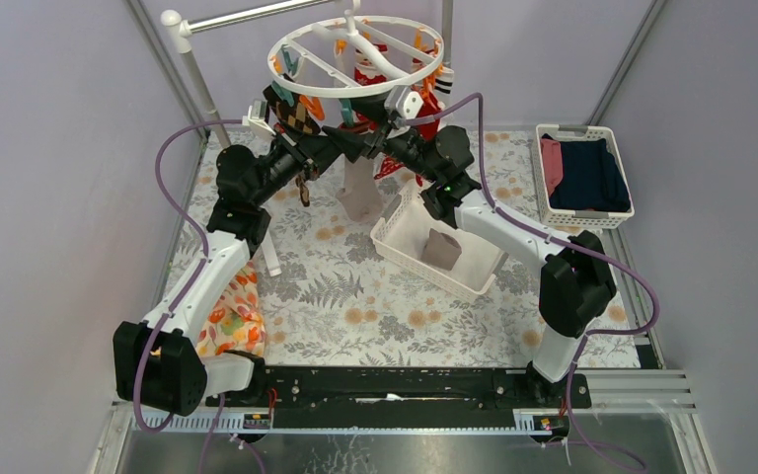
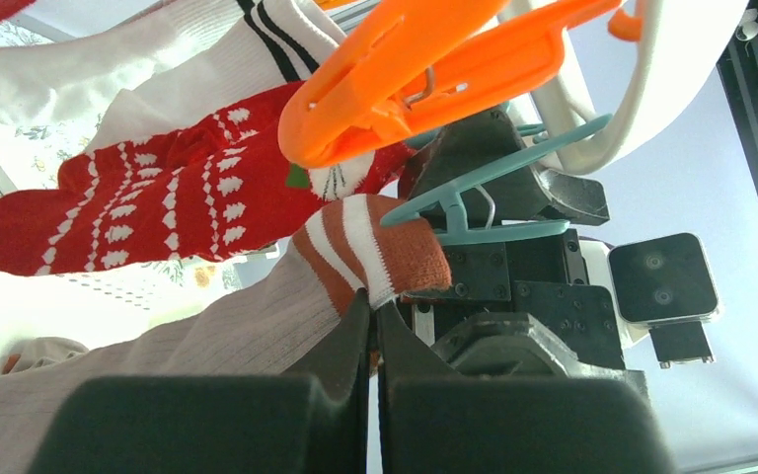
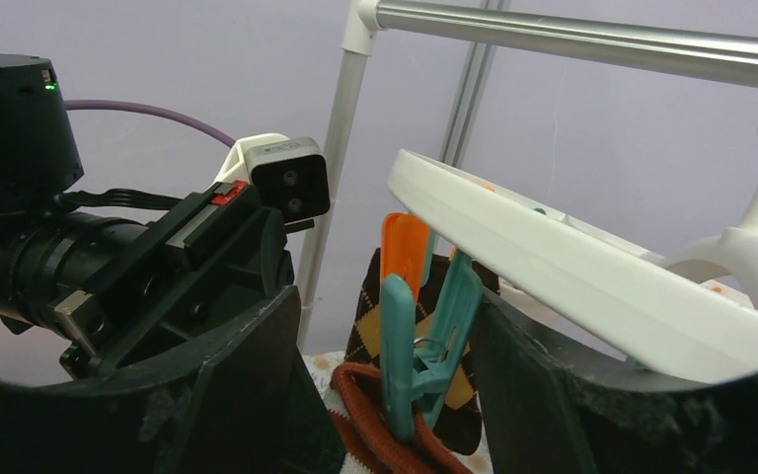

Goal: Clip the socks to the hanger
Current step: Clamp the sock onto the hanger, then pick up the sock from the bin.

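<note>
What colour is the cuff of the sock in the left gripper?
Cuff: rust-orange with white stripes; clearest in left wrist view.

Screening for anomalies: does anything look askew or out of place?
The white basket mid-table, holding one taupe sock, sits skewed to the table's edges, unlike the squared-up basket at right. An orange floral cloth lies crumpled at its left edge. Nothing looks damaged.

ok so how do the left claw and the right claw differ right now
The left claw is shut, while the right claw is open with its fingers well apart. The left claw pinches the grey sock at its orange-striped cuff; the right claw grips nothing, with a teal clip standing in the gap between its fingers. Both are raised just under the white hanger.
</note>
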